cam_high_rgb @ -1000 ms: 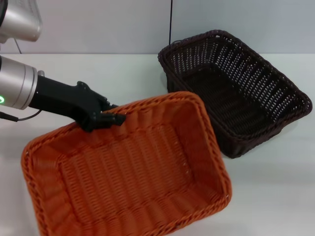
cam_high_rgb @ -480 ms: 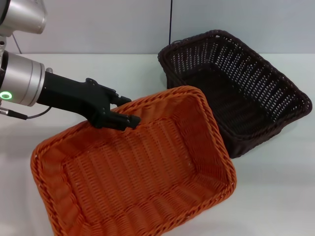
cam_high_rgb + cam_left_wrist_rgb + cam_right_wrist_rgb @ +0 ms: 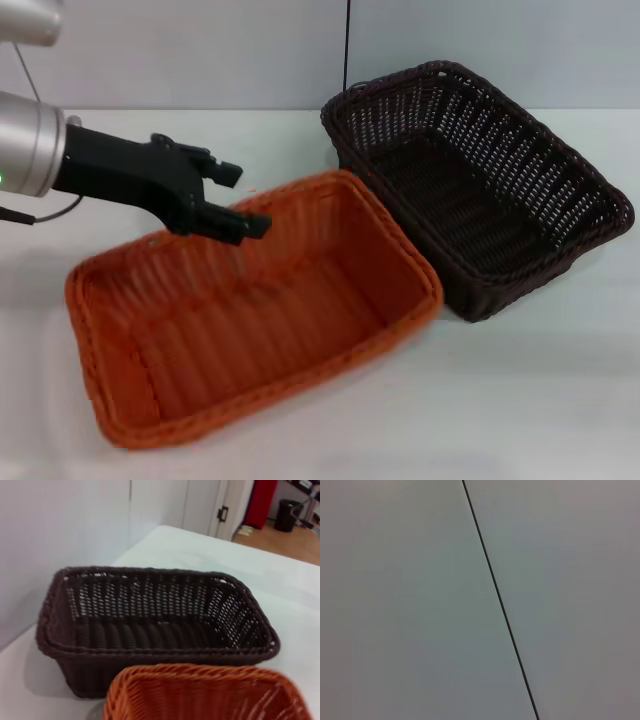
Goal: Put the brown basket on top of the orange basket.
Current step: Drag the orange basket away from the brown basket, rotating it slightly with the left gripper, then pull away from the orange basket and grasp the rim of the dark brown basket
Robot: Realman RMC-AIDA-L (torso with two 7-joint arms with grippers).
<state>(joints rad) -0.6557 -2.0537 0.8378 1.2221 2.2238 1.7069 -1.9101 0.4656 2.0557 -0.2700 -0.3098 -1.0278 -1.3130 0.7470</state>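
The orange basket (image 3: 260,330) lies flat on the white table (image 3: 540,400) at the front left, its right corner close beside the brown basket (image 3: 470,200), which stands at the back right. My left gripper (image 3: 240,200) is open and empty just above the orange basket's far rim, one finger (image 3: 228,172) behind the rim and one (image 3: 248,226) over the inside. The left wrist view shows the brown basket (image 3: 155,615) with the orange basket's rim (image 3: 210,672) in front of it. The right gripper is out of view.
A grey wall (image 3: 200,50) with a dark vertical seam (image 3: 349,40) stands behind the table. The right wrist view shows only that wall and its seam (image 3: 500,605). Bare tabletop lies to the front right of the baskets.
My left gripper held the orange basket by its far rim, tilted up. Now its fingers have opened and the basket has dropped flat on the table.
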